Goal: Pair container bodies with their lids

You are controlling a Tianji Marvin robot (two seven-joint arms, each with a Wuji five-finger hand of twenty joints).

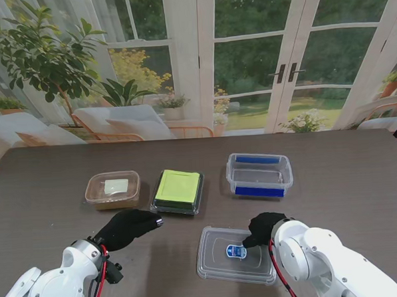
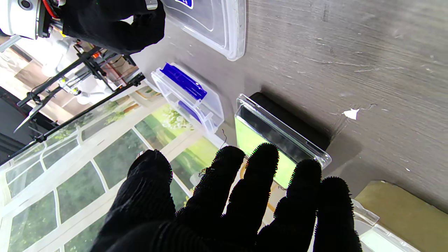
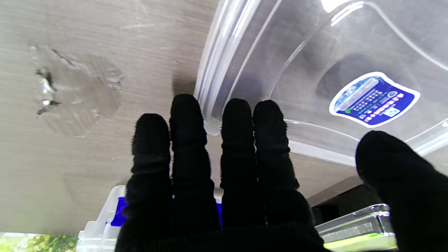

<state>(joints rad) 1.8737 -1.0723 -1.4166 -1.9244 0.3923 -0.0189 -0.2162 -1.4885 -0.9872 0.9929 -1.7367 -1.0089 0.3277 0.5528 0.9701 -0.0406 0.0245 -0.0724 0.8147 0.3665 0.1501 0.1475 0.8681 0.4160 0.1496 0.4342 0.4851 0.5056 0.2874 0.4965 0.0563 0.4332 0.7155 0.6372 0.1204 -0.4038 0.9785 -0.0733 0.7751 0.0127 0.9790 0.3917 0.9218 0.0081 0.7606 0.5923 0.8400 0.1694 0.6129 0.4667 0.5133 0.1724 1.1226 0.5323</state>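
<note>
A clear lid with a blue sticker (image 1: 235, 254) lies flat on the table near me, right of centre. My right hand (image 1: 265, 227) hovers over its far right corner, fingers extended and apart, holding nothing; the right wrist view shows the fingertips (image 3: 238, 115) at the lid's rim (image 3: 210, 87). Farther off stands the clear container body with blue clips (image 1: 259, 174). A container with a green lid (image 1: 178, 191) sits at centre. My left hand (image 1: 128, 228) hovers open just short of it, fingers (image 2: 259, 168) spread. A brownish lidded container (image 1: 113, 189) sits to the left.
The dark wood table (image 1: 360, 186) spreads wide to the right and left of the containers. A scrap of white paper (image 2: 351, 113) lies on the table near the green-lidded container. Glass doors and plants stand beyond the far edge.
</note>
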